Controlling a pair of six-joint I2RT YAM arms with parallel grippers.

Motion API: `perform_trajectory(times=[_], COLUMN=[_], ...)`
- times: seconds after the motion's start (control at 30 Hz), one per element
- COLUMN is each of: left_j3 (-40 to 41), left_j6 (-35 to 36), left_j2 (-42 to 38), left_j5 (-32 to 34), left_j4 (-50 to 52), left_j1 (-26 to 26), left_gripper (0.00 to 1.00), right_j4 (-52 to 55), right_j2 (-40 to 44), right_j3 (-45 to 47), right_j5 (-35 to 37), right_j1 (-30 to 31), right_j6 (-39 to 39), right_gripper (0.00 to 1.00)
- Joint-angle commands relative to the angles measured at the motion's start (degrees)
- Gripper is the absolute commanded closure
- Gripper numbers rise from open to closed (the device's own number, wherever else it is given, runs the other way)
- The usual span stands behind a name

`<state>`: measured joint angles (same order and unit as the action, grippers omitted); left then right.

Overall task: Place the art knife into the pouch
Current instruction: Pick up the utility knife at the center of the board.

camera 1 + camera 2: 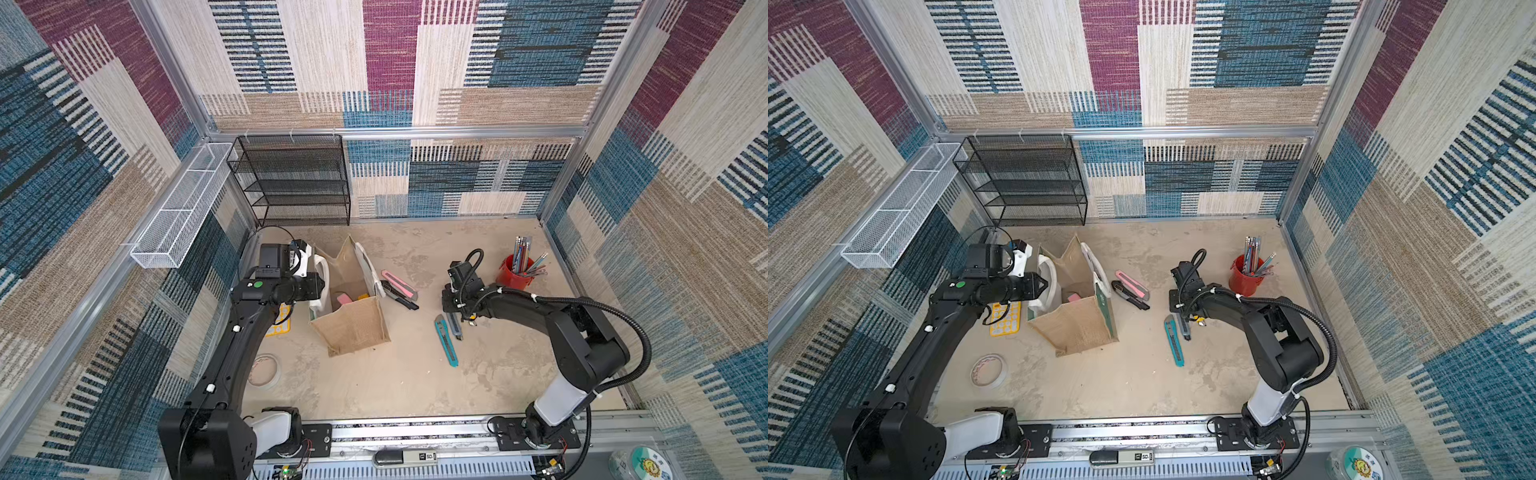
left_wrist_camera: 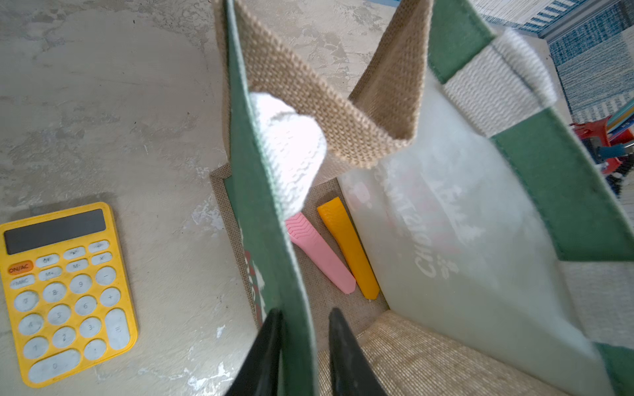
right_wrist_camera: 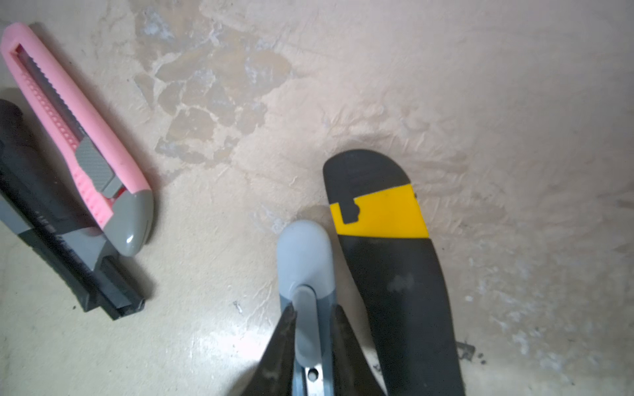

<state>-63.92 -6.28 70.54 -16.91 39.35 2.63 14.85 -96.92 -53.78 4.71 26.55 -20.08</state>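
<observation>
My left gripper (image 2: pixel 305 311) is nearly closed and pinches the green wall of the pouch (image 1: pixel 353 328). The pouch stands upright and open, just at 9 o'clock of the centre of the table (image 1: pixel 374 386). My right gripper (image 3: pixel 314 307) is narrowed onto both sides of the grey art knife (image 3: pixel 303 253). It lies flat at the pouch's 3 o'clock, just beside a black-and-yellow knife (image 3: pixel 394 274).

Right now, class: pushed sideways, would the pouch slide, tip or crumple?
The pouch likely holds shape: its jute walls stand boxy. Its rim probably gives: one side wall folds inward. Probably light, so apt to tip: it stands tall, holding only a pink knife and a yellow knife.
</observation>
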Motion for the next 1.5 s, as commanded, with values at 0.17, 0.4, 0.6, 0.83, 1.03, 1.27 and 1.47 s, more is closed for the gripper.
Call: perform_trajectory(times=[0.17, 0.4, 0.6, 0.83, 1.03, 1.27, 1.47], left_j3=[-0.15, -0.15, -0.15, -0.17, -0.15, -0.15, -0.15], left_j6=[0.66, 0.74, 0.75, 0.75, 0.66, 0.66, 0.66], left_j2=[0.16, 0.25, 0.31, 0.3, 0.3, 0.22, 0.22], left_j5=[-1.02, -0.98, -0.94, -1.07, -1.2, -1.29, -1.46], left_j4=[0.46, 0.46, 0.41, 0.44, 0.41, 0.44, 0.46], left_j1=[-0.02, -0.07, -0.08, -0.06, -0.06, -0.06, -0.08], left_gripper=[0.73, 0.73, 0.73, 0.73, 0.73, 0.73, 0.73], right_j4=[0.18, 0.09, 0.35, 0.44, 0.44, -0.16, 0.1], right_j2=[-0.81, -2.32, -3.69, -3.47, -2.48, -1.84, -2.89], right_j3=[0.08, -0.28, -0.14, 0.41, 1.21, 2.32, 2.8], right_j5=[1.29, 0.28, 0.34, 0.08, -1.49, -3.12, -2.27], right_j1=[0.09, 0.09, 0.09, 0.09, 0.09, 0.08, 0.09], right_j6=[-0.32, 0.45, 0.3, 0.13, -0.23, -1.24, -1.28], right_gripper=[0.75, 0.74, 0.74, 0.74, 0.74, 0.71, 0.7])
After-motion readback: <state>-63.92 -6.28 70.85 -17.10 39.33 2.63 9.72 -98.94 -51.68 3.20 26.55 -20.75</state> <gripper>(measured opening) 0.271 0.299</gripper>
